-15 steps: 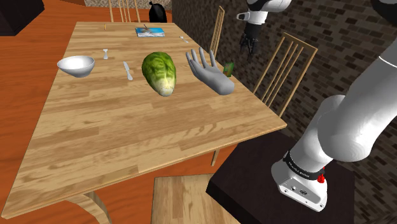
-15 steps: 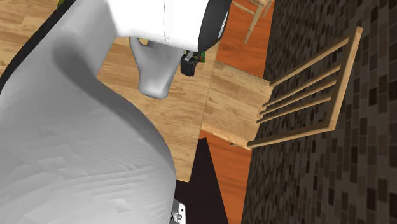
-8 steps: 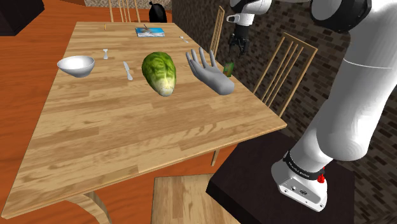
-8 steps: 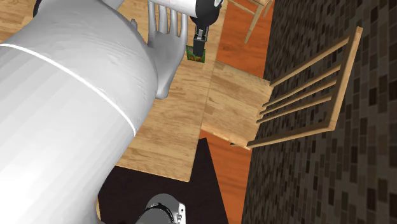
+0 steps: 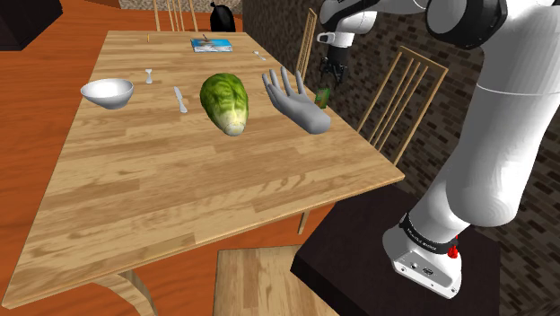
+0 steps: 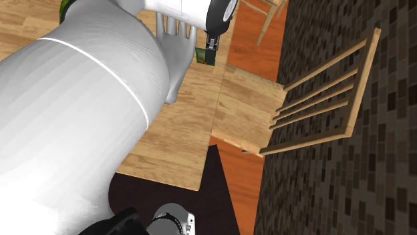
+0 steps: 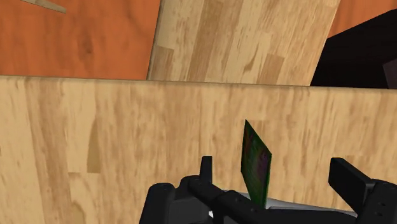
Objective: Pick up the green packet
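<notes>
Dropping down and toward the shoulder view's left, the black two-finger gripper [image 5: 329, 77] has come in from over the dark brick wall a second ago. Now it hangs just above the small green flat packet [image 5: 322, 96]. So the reach is almost done, and I think the next step is to go a bit lower and squeeze.

The packet has not moved. It stands up on its thin edge on the light wooden table [image 5: 179, 188], at the far right side in the shoulder view. It is just beside the grey model hand [image 5: 301, 106]. The big green lettuce [image 5: 224, 103] lies to the left of that hand, well apart from the packet.

From the shoulder view you can tell where the packet sits on the table, but not how the fingers stand. The wrist view helps here. Its two black fingers [image 7: 205, 167] are spread wide, with the packet [image 7: 256, 162] between them. Neither finger touches it, so nothing is held yet.

In the second exterior view the fat white arm [image 6: 80, 120] hides much of the table. Still, the packet [image 6: 205, 57] peeks out just under the gripper, right beside the grey hand and close to the table's edge. A bump could knock it over, I think.
</notes>
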